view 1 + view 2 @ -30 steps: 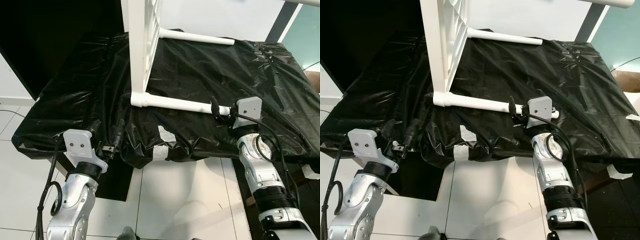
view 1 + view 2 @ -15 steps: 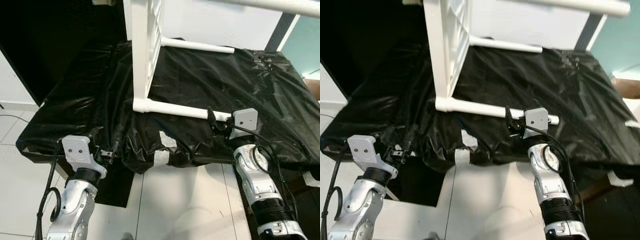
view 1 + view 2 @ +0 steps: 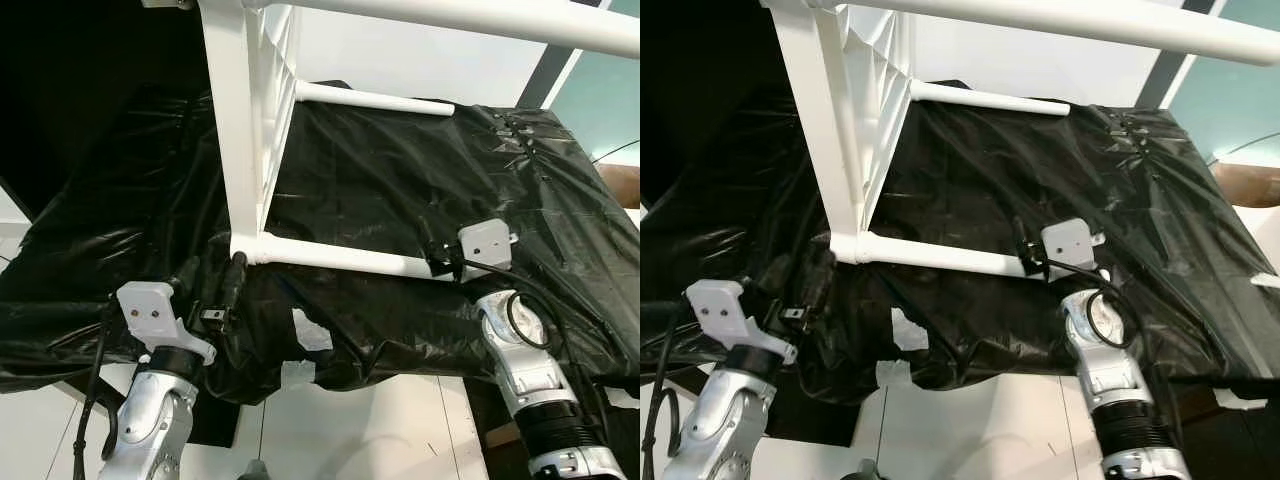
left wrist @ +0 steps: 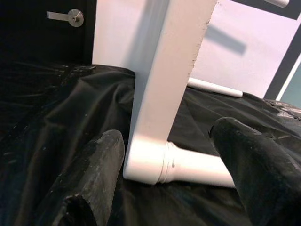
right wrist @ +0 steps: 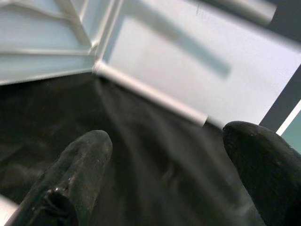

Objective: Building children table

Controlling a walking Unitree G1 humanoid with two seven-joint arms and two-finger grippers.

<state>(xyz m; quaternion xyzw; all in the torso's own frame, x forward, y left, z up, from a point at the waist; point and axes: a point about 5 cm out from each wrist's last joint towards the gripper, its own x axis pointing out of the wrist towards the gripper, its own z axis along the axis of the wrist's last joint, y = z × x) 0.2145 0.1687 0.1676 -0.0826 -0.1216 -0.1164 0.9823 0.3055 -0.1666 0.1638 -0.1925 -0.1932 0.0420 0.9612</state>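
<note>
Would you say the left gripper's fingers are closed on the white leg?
No, the left gripper is open; its fingers sit short of the white leg without touching.

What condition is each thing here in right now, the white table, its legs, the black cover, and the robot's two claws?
White table top: tipped on its edge, standing on the cover.
Near leg: attached at the corner, lying flat on the cover.
Far leg: attached, sticking out sideways.
Black plastic cover: crumpled, patched with pale tape at the front edge.
Left gripper: open, facing the corner joint.
Right gripper: open, at the near leg's free end.
</note>
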